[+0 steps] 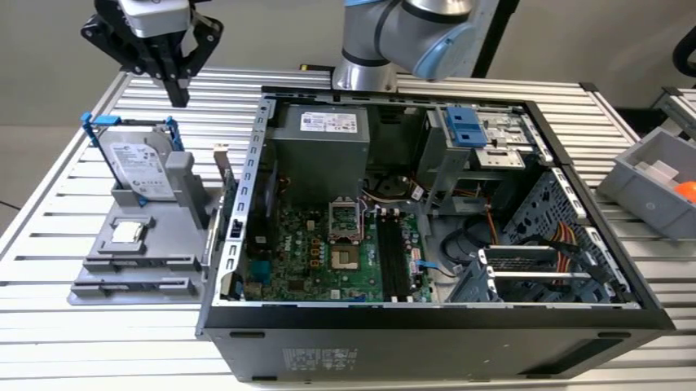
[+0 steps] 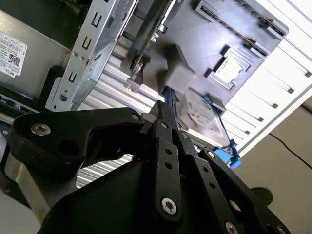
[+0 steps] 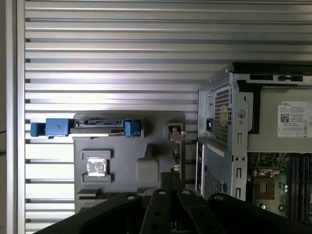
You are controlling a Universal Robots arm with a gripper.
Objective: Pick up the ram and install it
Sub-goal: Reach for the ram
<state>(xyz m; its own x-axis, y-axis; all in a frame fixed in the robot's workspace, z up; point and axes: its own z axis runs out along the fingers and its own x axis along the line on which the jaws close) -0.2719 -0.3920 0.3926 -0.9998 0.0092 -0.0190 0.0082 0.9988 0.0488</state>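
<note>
Exterior view: the gripper [image 1: 178, 98] is hanging above the slatted worktop [image 1: 55, 342], its fingers drawn narrow and gripping nothing. The ram [image 1: 225, 175] is lying lengthwise in the slots at the front of the grey fixture [image 1: 130, 269]. It is sitting to the left of the open computer case [image 1: 435, 334], lower than the gripper.

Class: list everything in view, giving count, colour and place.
Slatted metal table: one, silver, under everything.
Open computer case: one, black, centre.
Motherboard: one, green, inside the case.
Moulded fixture: one, grey, exterior view's left of the case.
Hard drive in blue frame: one, silver, upright on the fixture.
Small square chip: one, silver, on the fixture.
Expansion card: one, dark, upright between fixture and case.
Plastic bin: one, grey, exterior view's right.
Gripper: one, black, shut, above the fixture.
</note>
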